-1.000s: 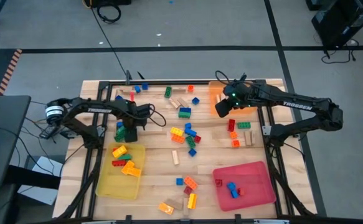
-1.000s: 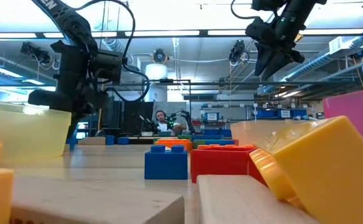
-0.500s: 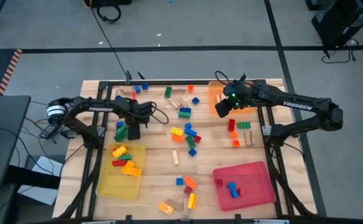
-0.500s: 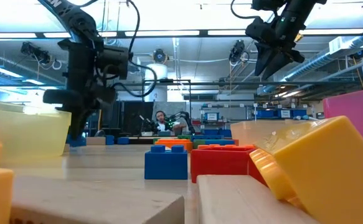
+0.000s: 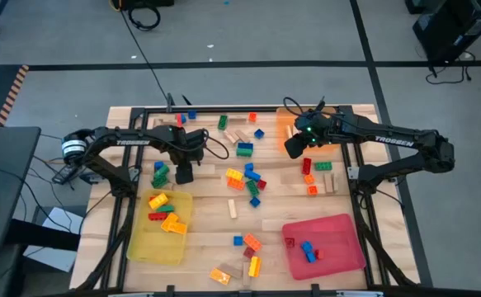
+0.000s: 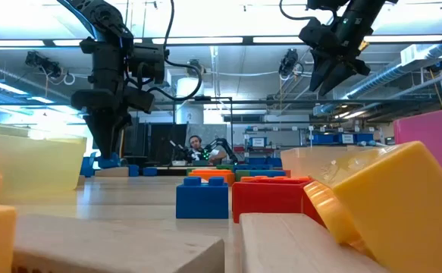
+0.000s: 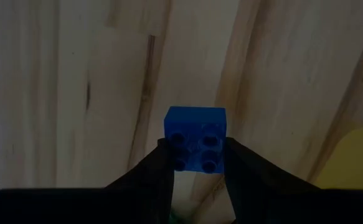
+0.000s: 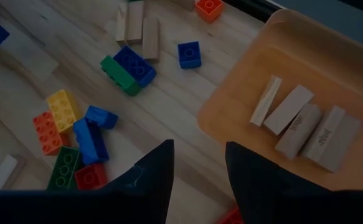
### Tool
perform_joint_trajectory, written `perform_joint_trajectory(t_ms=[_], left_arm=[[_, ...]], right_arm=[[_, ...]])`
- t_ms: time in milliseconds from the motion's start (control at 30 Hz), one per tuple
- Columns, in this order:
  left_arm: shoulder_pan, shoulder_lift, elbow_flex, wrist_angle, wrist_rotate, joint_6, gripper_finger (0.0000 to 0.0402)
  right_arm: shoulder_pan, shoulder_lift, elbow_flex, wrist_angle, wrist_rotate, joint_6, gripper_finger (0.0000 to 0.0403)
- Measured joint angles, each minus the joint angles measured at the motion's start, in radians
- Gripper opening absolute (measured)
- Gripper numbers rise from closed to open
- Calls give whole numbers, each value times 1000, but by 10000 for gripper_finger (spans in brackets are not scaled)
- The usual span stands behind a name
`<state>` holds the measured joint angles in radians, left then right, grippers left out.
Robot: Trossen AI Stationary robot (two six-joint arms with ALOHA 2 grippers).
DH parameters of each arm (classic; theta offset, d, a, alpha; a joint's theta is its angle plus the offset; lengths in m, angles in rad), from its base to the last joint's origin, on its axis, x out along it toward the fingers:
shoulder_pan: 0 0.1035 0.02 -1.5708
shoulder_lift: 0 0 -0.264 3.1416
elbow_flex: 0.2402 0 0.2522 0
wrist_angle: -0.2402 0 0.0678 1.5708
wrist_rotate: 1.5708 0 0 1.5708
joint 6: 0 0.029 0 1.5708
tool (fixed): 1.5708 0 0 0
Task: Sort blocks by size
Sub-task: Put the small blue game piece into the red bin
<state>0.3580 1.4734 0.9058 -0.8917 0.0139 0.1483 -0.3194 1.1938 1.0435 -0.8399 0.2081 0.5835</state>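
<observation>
— Left hand (image 7: 197, 165) pinches a small blue block (image 7: 195, 137) above the surface (image 7: 75, 74), beside the yellow tray (image 5: 164, 241).

— Right hand (image 8: 197, 163) hangs spread, empty, near the orange tray (image 8: 243, 99). Blue likely needs carrying to the red tray (image 5: 339, 227).

Two dark jointed arms bear white TROSSEN lettering, black looping cables, and dark two-fingered pincers.

Wooden pieces (image 8: 306, 127) lie in the tray (image 8: 243, 81) — bricks (image 8: 81, 134) beside it.
</observation>
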Motion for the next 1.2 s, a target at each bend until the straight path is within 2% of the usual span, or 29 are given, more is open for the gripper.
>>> perform_joint_trajectory(t_ms=[500,667,900,1200], left_arm=[[0,-1,-6,98,3,-36,133],[0,-1,-28,136,14,-100,151],[0,-1,-29,150,17,-108,176],[-2,4,-29,209,27,-134,181]], right_arm=[[6,0,0,0,0,0,158],[21,0,0,0,0,19,158],[39,0,0,0,8,19,158],[39,0,0,0,11,19,158]])
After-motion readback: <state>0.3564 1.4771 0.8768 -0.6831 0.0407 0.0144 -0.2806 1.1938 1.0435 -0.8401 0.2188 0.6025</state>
